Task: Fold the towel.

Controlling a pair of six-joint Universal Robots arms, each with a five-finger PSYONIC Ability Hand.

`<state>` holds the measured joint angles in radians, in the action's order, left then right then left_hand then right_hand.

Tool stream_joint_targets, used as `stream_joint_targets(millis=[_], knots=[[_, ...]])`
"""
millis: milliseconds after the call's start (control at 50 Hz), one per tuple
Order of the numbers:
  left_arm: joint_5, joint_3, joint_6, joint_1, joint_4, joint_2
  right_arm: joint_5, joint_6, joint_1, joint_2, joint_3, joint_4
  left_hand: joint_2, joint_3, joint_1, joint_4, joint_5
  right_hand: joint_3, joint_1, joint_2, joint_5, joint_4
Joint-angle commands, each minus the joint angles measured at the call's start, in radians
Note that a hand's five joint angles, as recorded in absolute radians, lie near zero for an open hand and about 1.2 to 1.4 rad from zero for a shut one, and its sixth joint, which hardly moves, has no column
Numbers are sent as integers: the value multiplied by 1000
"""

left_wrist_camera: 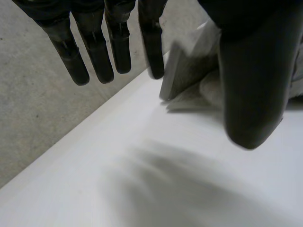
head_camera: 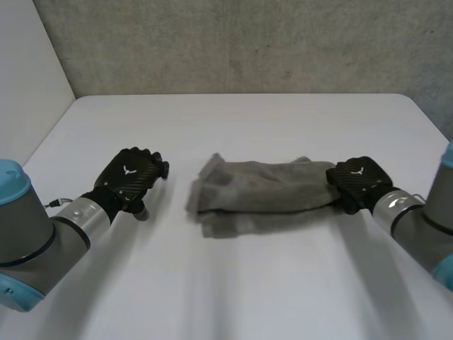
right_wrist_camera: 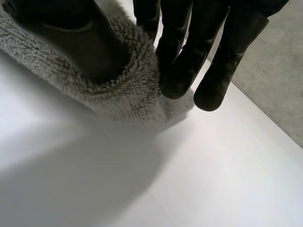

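Table (head_camera: 248, 127): white, smooth, matt top. The two far corners are rounded. The far edge runs straight across the head view, and the side edges spread wider toward the near side. One item lies on it.

Towel (head_camera: 255, 188): grey, with a fleecy pile. It lies directly on the table top, right of the middle, gathered into a long low bundle running left to right. Its layers are doubled over one another. At the left end they are loose: a lower layer spreads toward the near side and an upper flap is slightly raised. The right end is bunched tight. Towel sits well apart from every table edge.
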<state>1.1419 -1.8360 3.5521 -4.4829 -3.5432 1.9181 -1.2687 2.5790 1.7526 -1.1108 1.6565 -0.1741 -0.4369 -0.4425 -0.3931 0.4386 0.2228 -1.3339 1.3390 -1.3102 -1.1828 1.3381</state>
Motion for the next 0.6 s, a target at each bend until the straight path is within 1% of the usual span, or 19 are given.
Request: stream_joint_targets(millis=[20, 80, 160, 200, 220, 260, 280, 300, 320, 360, 380, 420, 440, 480, 500, 540, 560, 580, 600], knots=[[-2, 17, -9, -1, 64, -46, 35, -121, -56, -46, -13, 80, 53, 59, 9, -55, -14, -62, 57, -86, -39, 58], [-2, 32, -24, -1, 72, -74, 41, -149, -50, -49, -50, 116, 82, 88, 38, -84, -43, -62, 57, -86, -39, 58], [-1, 47, -58, 1, 72, -103, 38, -145, -33, -58, -100, 140, 103, 109, 59, -105, -63, -62, 57, -86, -39, 58], [-1, 63, -97, 1, 72, -123, 41, -128, 34, -66, -144, 148, 103, 109, 59, -105, -63, -62, 57, -86, -39, 58], [-1, 63, -98, 1, 72, -123, 41, -128, 35, -66, -144, 148, 103, 109, 59, -105, -63, -62, 57, -86, -39, 58], [-1, 70, -114, 2, 72, -131, 40, -117, 121, -60, -200, 150, 103, 109, 59, -105, -63, -62, 57, -86, -39, 58], [-1, 76, -130, 4, 72, -134, 40, -117, 122, -60, -201, 150, 103, 109, 59, -105, -63, -62, 57, -86, -39, 58], [-1, 81, -139, 5, 72, -139, 41, -117, 164, -50, -225, 150, 103, 109, 59, -105, -63, -62, 57, -86, -39, 58], [-1, 81, -139, 5, 72, -139, 41, -117, 165, -50, -225, 150, 103, 109, 59, -105, -63, -62, 57, -86, -39, 58], [1, 90, -153, 8, 70, -145, 48, -117, 255, -24, -263, 143, 103, 109, 59, -105, -63, -62, 57, -86, -39, 58], [1, 90, -153, 8, 70, -145, 48, -117, 255, -24, -264, 143, 103, 109, 59, -105, -63, -62, 57, -86, -39, 58], [2, 102, -157, 14, 67, -143, 48, -117, 361, 21, -312, 139, 103, 109, 59, -105, -63, -62, 57, -86, -39, 58], [2, 103, -157, 14, 67, -143, 48, -117, 361, 22, -313, 139, 103, 109, 59, -105, -63, -62, 57, -86, -39, 58], [10, 118, -168, 17, 66, -140, 46, -115, 445, 77, -352, 133, 103, 109, 59, -105, -63, -62, 57, -86, -39, 58], [10, 118, -168, 17, 66, -140, 46, -115, 446, 77, -353, 133, 103, 109, 59, -105, -63, -62, 57, -86, -39, 58], [12, 124, -183, 19, 64, -140, 46, -115, 514, 150, -388, 127, 103, 109, 59, -105, -63, -62, 57, -86, -39, 58], [12, 133, -205, 22, 63, -140, 46, -115, 515, 151, -388, 127, 103, 109, 59, -105, -63, -62, 57, -86, -39, 58], [12, 142, -231, 24, 63, -139, 45, -114, 539, 186, -402, 127, 103, 109, 59, -105, -63, -62, 57, -86, -39, 58], [12, 142, -231, 24, 63, -139, 45, -114, 539, 186, -402, 127, 103, 109, 59, -105, -63, -62, 57, -86, -39, 58]])
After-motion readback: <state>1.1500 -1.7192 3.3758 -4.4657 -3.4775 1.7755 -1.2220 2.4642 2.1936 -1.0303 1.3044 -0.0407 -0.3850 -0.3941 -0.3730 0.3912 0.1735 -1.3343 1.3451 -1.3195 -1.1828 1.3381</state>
